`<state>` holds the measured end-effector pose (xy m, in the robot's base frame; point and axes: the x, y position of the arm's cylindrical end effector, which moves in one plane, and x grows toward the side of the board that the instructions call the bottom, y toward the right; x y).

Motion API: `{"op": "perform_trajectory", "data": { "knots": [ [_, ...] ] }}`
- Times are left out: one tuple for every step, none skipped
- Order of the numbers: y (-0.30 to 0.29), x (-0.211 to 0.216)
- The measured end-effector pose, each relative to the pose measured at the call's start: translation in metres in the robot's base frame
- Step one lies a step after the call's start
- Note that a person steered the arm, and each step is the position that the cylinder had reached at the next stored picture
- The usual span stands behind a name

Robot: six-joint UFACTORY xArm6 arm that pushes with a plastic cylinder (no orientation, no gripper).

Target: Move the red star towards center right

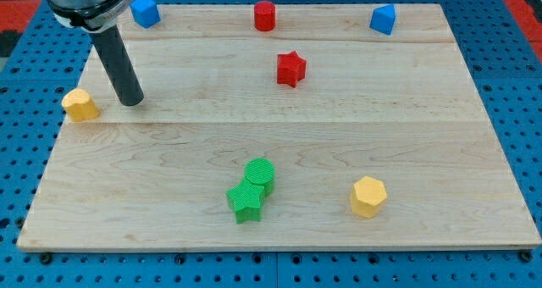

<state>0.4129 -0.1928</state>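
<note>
One step: we judge the approach is in hand.
Tip: our tip (131,102) holds nothing, just beside the yellow block (80,105), well apart from the red star (290,69).
Next: reach the star's left side, push rightward.

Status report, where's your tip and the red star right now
My tip at the view's left, beside the yellow block, not touching. Red star upper middle, untouched. Nothing in the star's path toward the view's right.

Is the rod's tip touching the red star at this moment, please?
No: my tip rests near the yellow block at the view's left, far from the red star.
</note>
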Motion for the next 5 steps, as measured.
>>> {"op": "perform_trajectory", "data": {
  "knots": [
    [0.056, 0.012],
    [0.059, 0.011],
    [0.058, 0.011],
    [0.059, -0.007],
    [0.175, -0.070]
  ]
}}
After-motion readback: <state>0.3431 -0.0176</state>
